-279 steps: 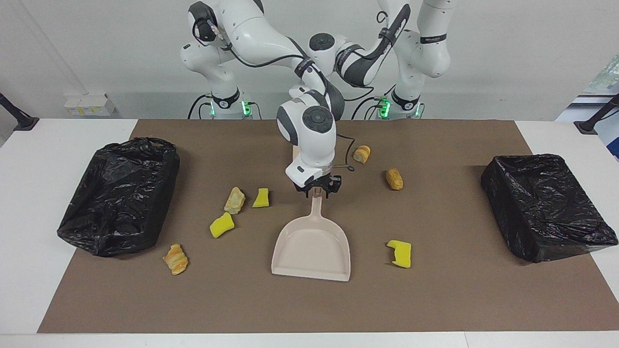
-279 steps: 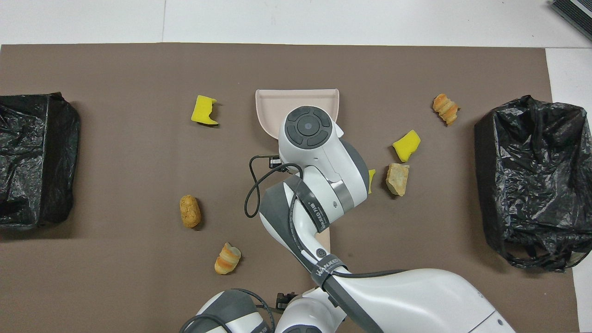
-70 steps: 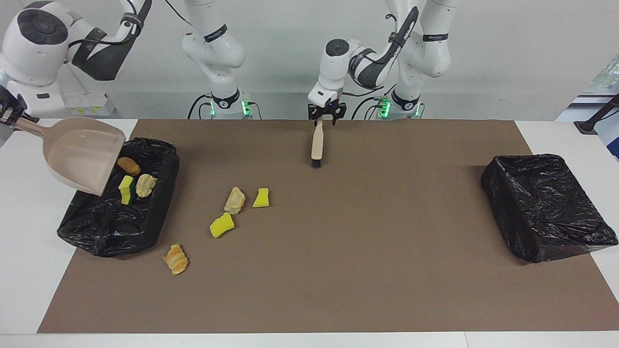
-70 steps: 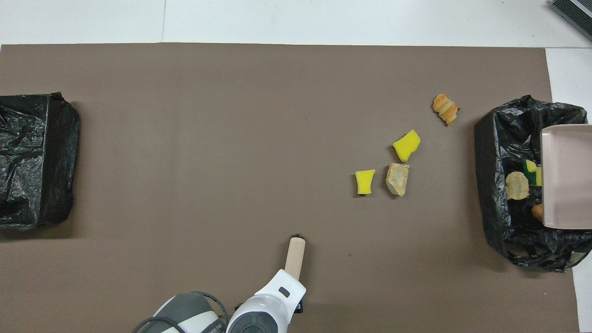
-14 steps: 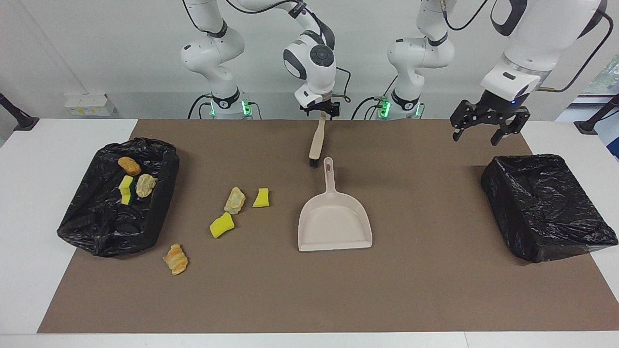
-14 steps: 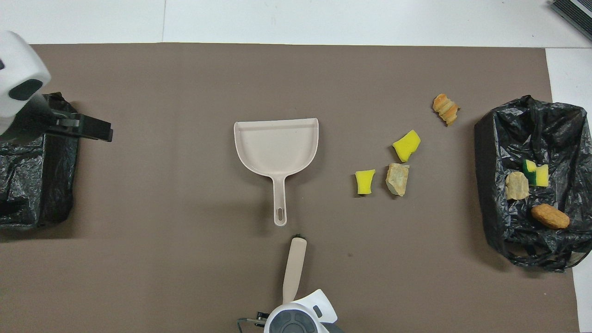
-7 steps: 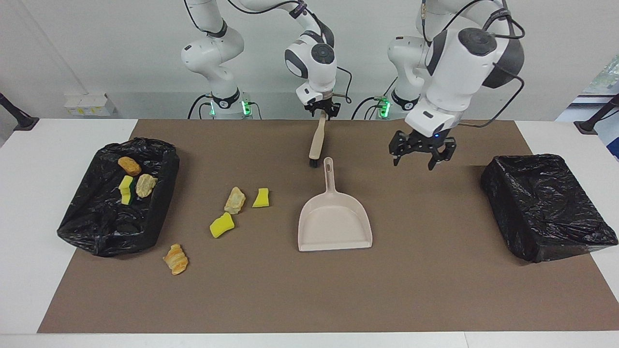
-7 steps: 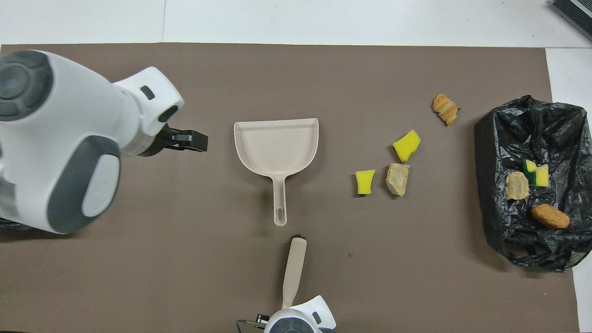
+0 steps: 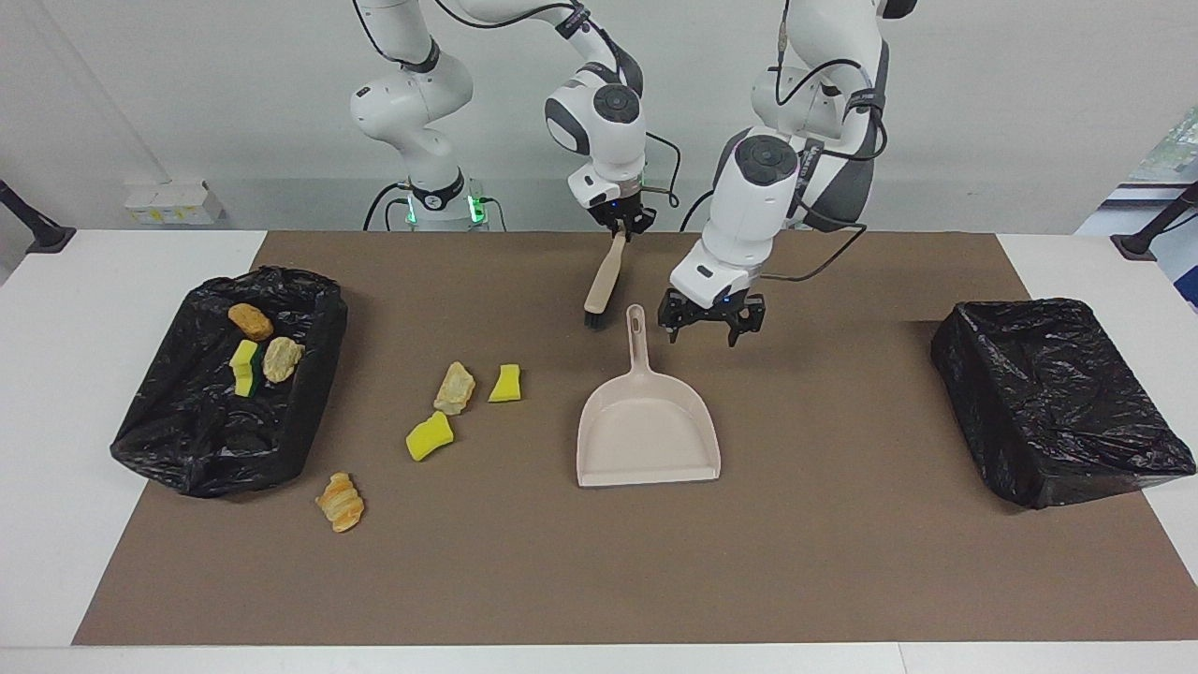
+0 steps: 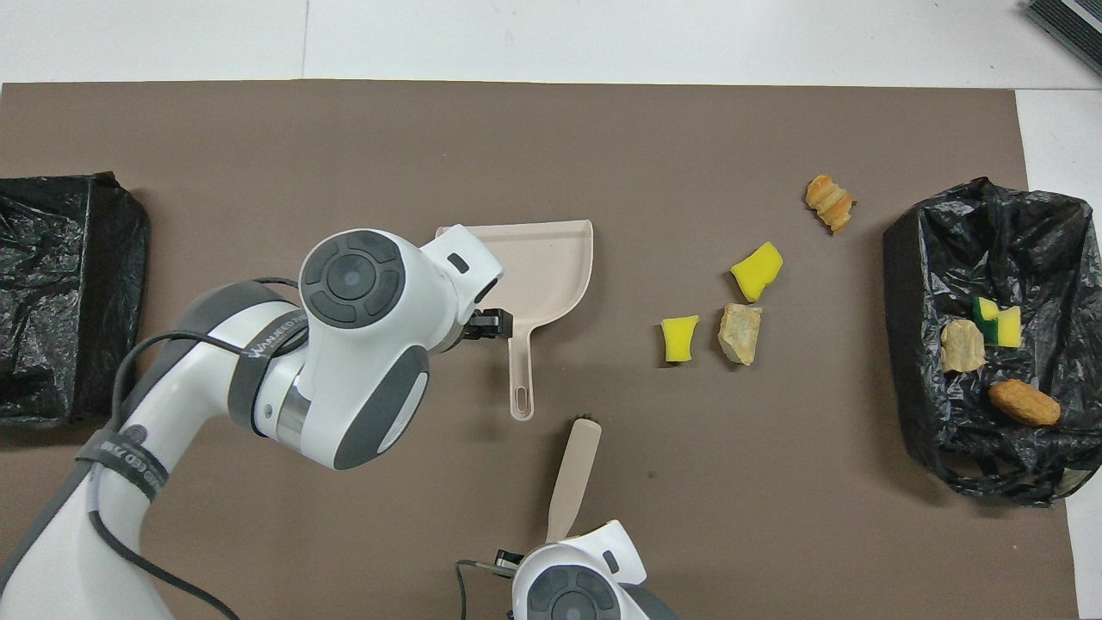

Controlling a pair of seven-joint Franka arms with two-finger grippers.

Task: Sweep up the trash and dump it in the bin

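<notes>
Here the worktop (image 9: 842, 562) carries two black-lined bins; the one (image 9: 225, 412) toward the right arm's end holds three trash bits (image 9: 265, 353). The dustpan (image 9: 648, 426) lies midway. The left gripper (image 9: 710, 323), fingers spread, hovers beside its handle; the right gripper (image 9: 620, 223) clamps the brush (image 9: 601, 279). Four trash pieces (image 9: 453, 388) lie between pan and bin.

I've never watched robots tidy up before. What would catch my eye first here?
Probably the beige dustpan lying mid-mat, with the open left gripper hanging beside its handle while the right gripper holds a brush by its handle. Next, four loose bits of trash lie toward the right arm's end, beside a black-lined bin that holds three more.
</notes>
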